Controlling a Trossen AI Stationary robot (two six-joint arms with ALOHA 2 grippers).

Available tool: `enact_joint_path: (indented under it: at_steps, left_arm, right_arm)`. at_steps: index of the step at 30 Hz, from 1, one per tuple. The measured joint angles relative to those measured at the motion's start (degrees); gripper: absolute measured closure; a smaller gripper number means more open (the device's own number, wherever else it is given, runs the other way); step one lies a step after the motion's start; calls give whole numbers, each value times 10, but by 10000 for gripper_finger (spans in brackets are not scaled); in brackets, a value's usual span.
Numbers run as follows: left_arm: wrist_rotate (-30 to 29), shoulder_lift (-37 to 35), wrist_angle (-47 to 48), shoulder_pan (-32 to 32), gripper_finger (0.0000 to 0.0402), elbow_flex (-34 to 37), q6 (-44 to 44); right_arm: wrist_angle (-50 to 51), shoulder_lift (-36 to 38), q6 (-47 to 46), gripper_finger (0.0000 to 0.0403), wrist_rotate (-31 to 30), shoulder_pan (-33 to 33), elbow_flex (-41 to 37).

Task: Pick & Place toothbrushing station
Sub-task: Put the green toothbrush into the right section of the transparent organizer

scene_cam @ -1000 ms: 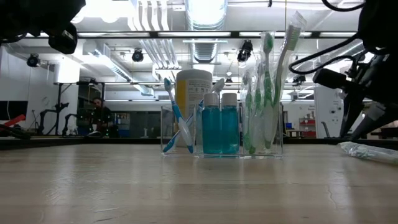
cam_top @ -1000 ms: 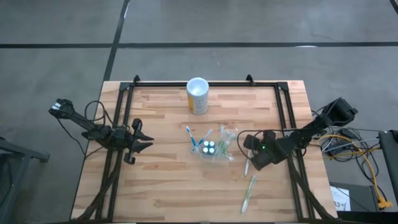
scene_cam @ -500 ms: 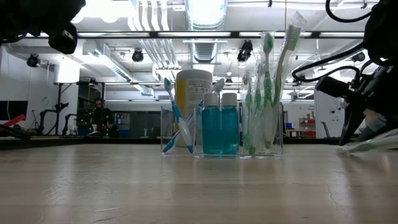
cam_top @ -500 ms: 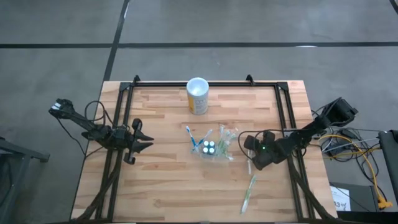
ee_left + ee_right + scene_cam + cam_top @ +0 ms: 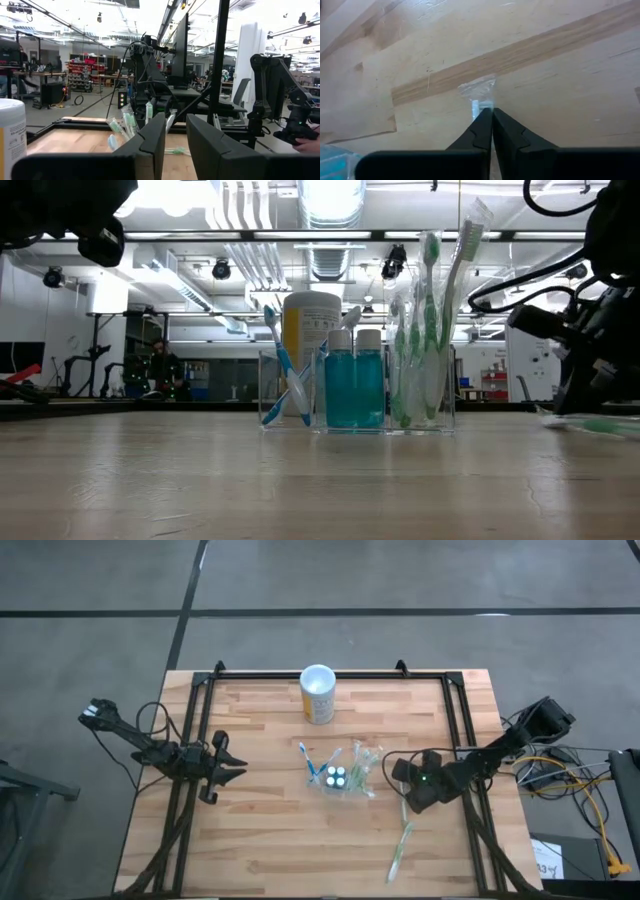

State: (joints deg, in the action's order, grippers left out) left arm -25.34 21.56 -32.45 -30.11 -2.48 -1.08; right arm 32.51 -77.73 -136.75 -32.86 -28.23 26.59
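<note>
Right hand [image 5: 492, 116] clamped on wrapped toothbrush [image 5: 479, 97] lying flat on counter [image 5: 260, 830], right of toothbrushing station [image 5: 340, 776] at centre, presumably for loading. Left hand [image 5: 232, 766] idle, partly apart.

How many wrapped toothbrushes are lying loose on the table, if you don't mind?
2: one wrapped toothbrush pinched in the right gripper, another nearer the table's front edge. More stand in the clear organiser.
</note>
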Motion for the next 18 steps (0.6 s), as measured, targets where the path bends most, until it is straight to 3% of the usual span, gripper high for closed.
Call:
enact_joint_path:
  at_steps: [7,18]
  left_arm:
    - [0,0,0,0,319,0,0]
    - [0,0,0,0,319,0,0]
  right_arm:
    - [45,4,23,394,-23,0,31]
    - [346,5,27,395,-145,-16,195]
